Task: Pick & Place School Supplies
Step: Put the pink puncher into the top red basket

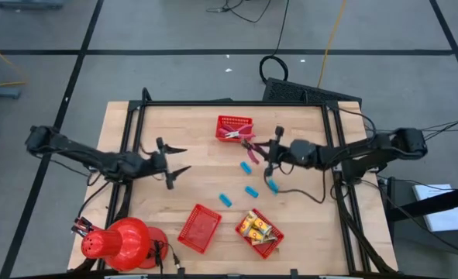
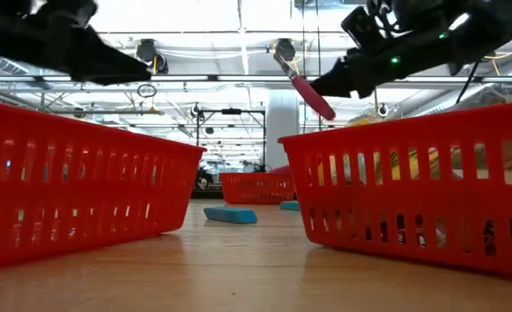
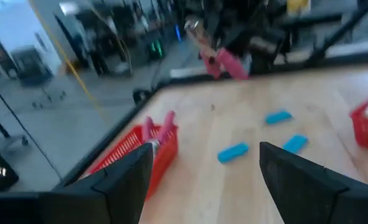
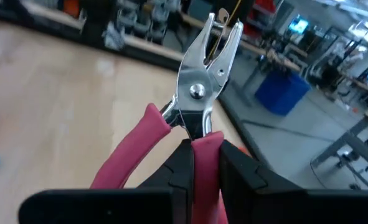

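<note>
From above, the right gripper (image 1: 269, 149) holds pliers beside the far basket (image 1: 235, 124); its wrist camera shows it pinching one pink handle of the pliers (image 4: 199, 93), lifted off the worktop (image 1: 205, 178). Blue blocks (image 1: 251, 191) lie scattered between the baskets. The left gripper (image 1: 178, 161) waits, fingers spread. At table height, two near red baskets (image 2: 74, 178) block most of the worktop.

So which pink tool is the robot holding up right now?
Start at the wooden table and find the red mesh basket at its far edge. Just beside it, the right gripper holds pink-handled metal pliers in the air. The other pink pliers lie inside that basket.
</note>
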